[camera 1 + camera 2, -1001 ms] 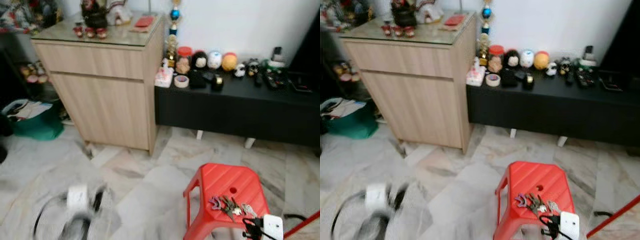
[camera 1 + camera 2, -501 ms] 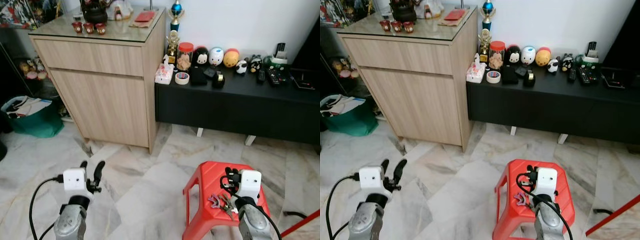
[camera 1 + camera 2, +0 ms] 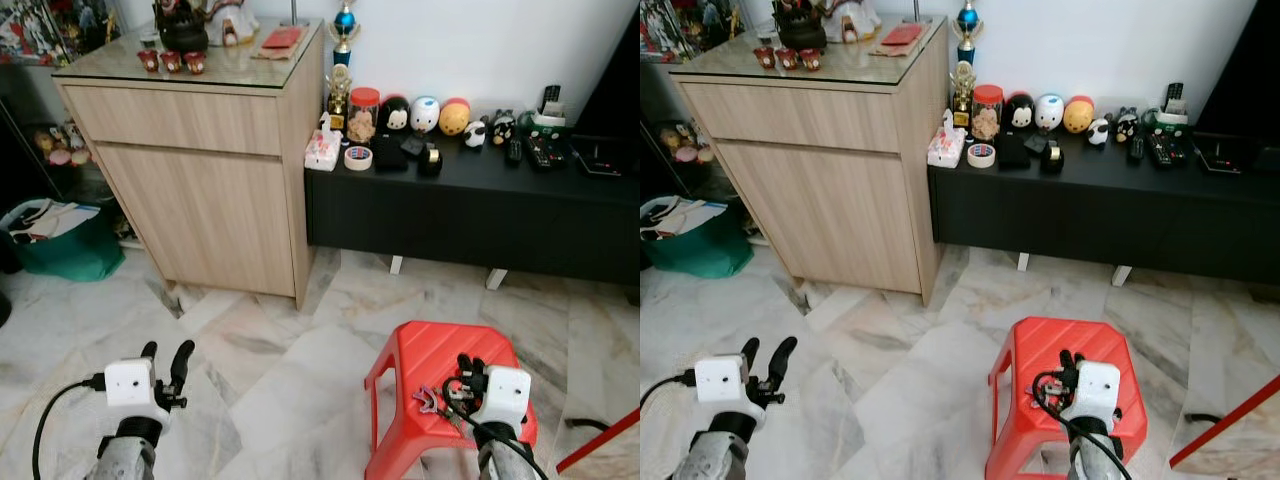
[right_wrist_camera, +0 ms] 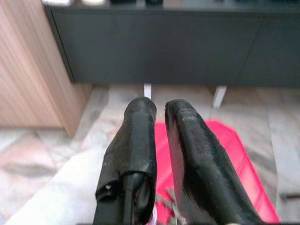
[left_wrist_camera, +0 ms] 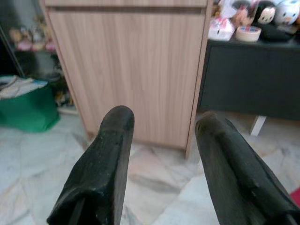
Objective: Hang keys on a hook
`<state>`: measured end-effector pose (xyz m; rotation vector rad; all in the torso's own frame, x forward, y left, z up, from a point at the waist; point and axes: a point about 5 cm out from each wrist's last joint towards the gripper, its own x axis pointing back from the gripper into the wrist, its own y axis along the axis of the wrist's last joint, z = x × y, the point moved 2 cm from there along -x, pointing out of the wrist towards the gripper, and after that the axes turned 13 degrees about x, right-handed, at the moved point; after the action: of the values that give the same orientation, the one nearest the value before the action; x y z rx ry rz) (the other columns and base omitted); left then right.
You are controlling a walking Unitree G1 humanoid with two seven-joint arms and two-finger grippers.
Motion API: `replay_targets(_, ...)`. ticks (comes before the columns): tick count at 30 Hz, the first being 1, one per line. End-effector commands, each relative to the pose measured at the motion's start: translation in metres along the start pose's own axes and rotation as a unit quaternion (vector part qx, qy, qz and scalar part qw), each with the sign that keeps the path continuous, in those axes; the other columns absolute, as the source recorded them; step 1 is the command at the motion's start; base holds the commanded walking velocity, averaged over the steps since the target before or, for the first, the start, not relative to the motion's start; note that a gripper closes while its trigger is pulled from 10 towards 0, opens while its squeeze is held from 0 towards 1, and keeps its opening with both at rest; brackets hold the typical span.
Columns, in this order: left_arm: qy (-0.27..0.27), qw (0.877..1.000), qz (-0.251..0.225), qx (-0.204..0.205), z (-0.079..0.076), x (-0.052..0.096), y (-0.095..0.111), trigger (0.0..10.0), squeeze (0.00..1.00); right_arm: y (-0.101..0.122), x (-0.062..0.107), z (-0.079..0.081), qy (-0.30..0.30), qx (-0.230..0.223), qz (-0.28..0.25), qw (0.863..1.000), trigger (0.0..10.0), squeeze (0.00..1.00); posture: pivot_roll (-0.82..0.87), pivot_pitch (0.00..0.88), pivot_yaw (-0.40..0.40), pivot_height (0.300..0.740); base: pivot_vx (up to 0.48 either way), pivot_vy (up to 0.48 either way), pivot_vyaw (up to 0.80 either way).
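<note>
Keys (image 3: 437,400) on stool (image 3: 430,352), unmoved.

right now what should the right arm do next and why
Probably open the right end effector and lower it onto the bunch of metal keys. Its fingers look nearly closed and it hovers above the keys, which lie loose on the red plastic stool. The left end effector hangs open over the marble floor.

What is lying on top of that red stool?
A bunch of keys lies on the red stool, at its near side. The right gripper hovers over them, hiding part of the bunch. The stool's far side is bare.
</note>
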<state>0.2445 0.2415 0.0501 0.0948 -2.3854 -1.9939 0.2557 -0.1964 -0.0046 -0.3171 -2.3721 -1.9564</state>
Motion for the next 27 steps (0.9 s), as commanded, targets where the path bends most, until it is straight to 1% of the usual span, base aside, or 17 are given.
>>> replay_targets(1,-0.003,1.0,0.007,-0.003,0.001,0.001,0.003,10.0,0.0,0.001,0.001,0.007,0.008,0.0,0.003,1.0,10.0,0.0,0.08,0.0,-0.029,0.734,0.0,0.0,0.0)
replay_targets(3,0.0,1.0,0.003,-0.003,0.002,0.0,0.006,10.0,0.0,0.002,0.001,0.011,0.02,0.005,0.003,1.0,10.0,0.0,0.09,0.0,-0.048,0.734,0.0,0.0,0.0)
replay_targets(5,0.005,1.0,0.0,0.0,0.002,0.0,0.007,10.0,0.0,0.003,0.001,0.011,0.027,0.009,0.0,1.0,10.0,0.0,0.1,0.0,-0.056,0.734,0.0,0.0,0.0)
replay_targets(9,0.003,1.0,0.006,0.004,-0.003,0.003,0.007,10.0,0.0,0.006,0.001,0.008,0.032,0.012,-0.004,0.999,10.0,0.0,0.09,0.0,-0.056,0.734,0.0,0.0,0.0)
replay_targets(10,0.001,1.0,0.009,0.007,-0.006,0.004,0.007,10.0,0.0,0.007,0.001,0.006,0.033,0.01,-0.004,0.999,10.0,0.0,0.1,0.0,-0.055,0.734,0.0,0.0,0.0)
replay_targets(11,-0.006,1.0,0.013,0.011,-0.01,0.0,0.007,10.0,0.0,0.006,-0.001,0.01,0.041,0.008,0.002,0.999,10.0,0.0,0.1,0.0,-0.043,0.734,0.0,0.0,0.0)
replay_targets(13,-0.01,1.0,0.014,0.012,-0.012,-0.004,0.008,10.0,0.0,0.004,-0.003,0.011,0.043,0.01,0.005,0.999,10.0,0.0,0.1,0.0,-0.029,0.734,0.0,0.0,0.0)
replay_targets(14,-0.015,1.0,0.016,0.015,-0.015,-0.006,0.008,10.0,0.0,0.005,-0.004,0.01,0.037,0.009,0.005,0.999,10.0,0.0,0.1,0.0,-0.013,0.734,0.0,0.0,0.0)
replay_targets(17,-0.021,0.999,0.018,0.017,-0.018,-0.008,0.007,10.0,0.0,0.006,-0.005,0.009,0.032,0.006,0.003,0.999,10.0,0.0,0.09,0.0,-0.009,0.734,0.0,0.0,0.0)
replay_targets(21,-0.045,0.998,0.035,0.013,-0.031,-0.007,0.001,10.0,0.0,0.009,-0.004,0.001,0.022,0.012,-0.001,1.0,10.0,0.0,0.05,0.0,0.009,0.734,0.0,0.0,0.0)
replay_targets(25,-0.037,0.998,0.04,0.017,-0.031,-0.004,-0.003,10.0,0.0,0.015,-0.002,-0.004,0.029,0.029,-0.016,0.999,10.0,0.0,0.03,0.0,-0.023,0.734,0.0,0.0,0.0)
replay_targets(26,-0.03,0.999,0.04,0.016,-0.029,-0.004,-0.004,10.0,0.0,0.015,-0.001,-0.006,0.031,0.029,-0.017,0.999,10.0,0.0,0.04,0.0,-0.039,0.734,0.0,0.0,0.0)
replay_targets(27,-0.028,0.999,0.039,0.014,-0.028,-0.004,-0.004,10.0,0.0,0.015,-0.001,-0.006,0.031,0.027,-0.016,0.999,10.0,0.0,0.04,0.0,-0.039,0.734,0.0,0.0,0.0)
